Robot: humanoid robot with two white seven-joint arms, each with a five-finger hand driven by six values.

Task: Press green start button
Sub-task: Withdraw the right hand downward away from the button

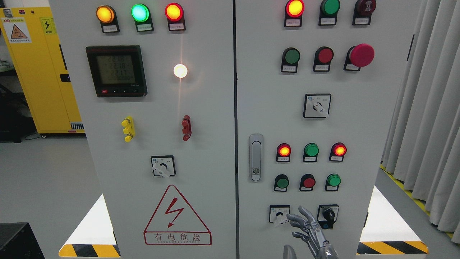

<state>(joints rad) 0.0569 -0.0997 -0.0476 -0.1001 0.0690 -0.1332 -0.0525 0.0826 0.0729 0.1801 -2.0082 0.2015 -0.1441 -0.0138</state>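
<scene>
facing a grey electrical cabinet (215, 108) with two doors. right hand (305, 230) raised at the bottom of the right door, metal fingers (294, 218) spread and relaxed, gripping nothing, tips just beside the white rotary switch (279, 214) at lower left of that door, with a black rotary switch (328, 215) just to the hand's right. no telling whether any fingertip touches the panel. above the hand, a row of three small push buttons: green start button (282, 182) at the left, red button (308, 182) in the middle, a brighter green button (333, 180) at the right. above that row, three indicator lamps, the red ones lit. door latch (256, 157) to the left of the green start button. hand well below the button, apart from it.
</scene>
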